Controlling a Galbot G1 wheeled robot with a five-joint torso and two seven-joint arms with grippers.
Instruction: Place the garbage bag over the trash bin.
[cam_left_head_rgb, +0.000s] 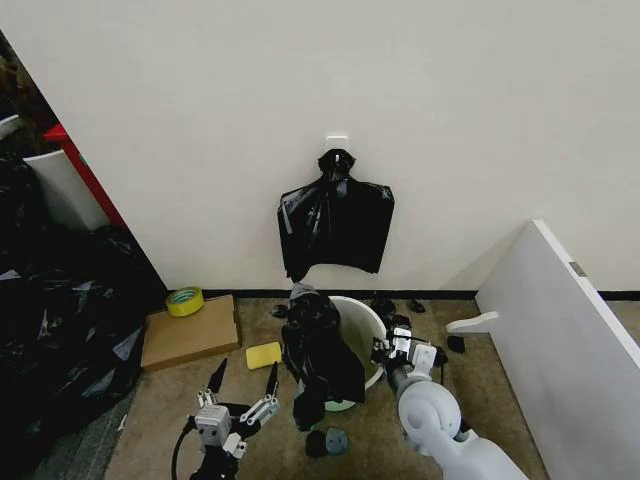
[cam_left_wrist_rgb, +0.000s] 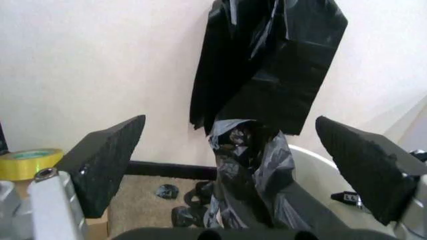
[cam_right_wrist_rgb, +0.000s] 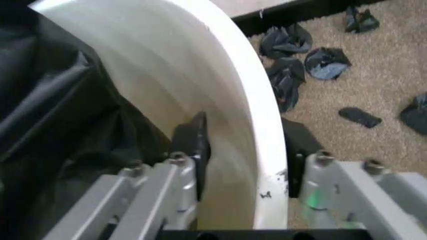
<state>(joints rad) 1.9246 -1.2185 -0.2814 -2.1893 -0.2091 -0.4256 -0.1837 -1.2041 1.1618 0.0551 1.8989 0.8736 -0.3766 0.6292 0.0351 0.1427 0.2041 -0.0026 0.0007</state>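
Trash bin (cam_left_head_rgb: 362, 318) stands on carpet floor (cam_left_head_rgb: 500, 390) near wall, below flat bundle of black bags (cam_left_head_rgb: 335, 225) hanging on wall. Garbage bag (cam_left_head_rgb: 318, 350) draped over bin's rim on side toward yellow sponge (cam_left_head_rgb: 264, 355), part inside bin, part hanging outside down to floor. Right gripper (cam_right_wrist_rgb: 243, 152) at bin's opposite side: jaws straddle white rim, one finger inside, one outside, opening around wall. Left gripper (cam_left_head_rgb: 241, 384) in front of sponge, away from bin, jaws wide open, holding nothing.
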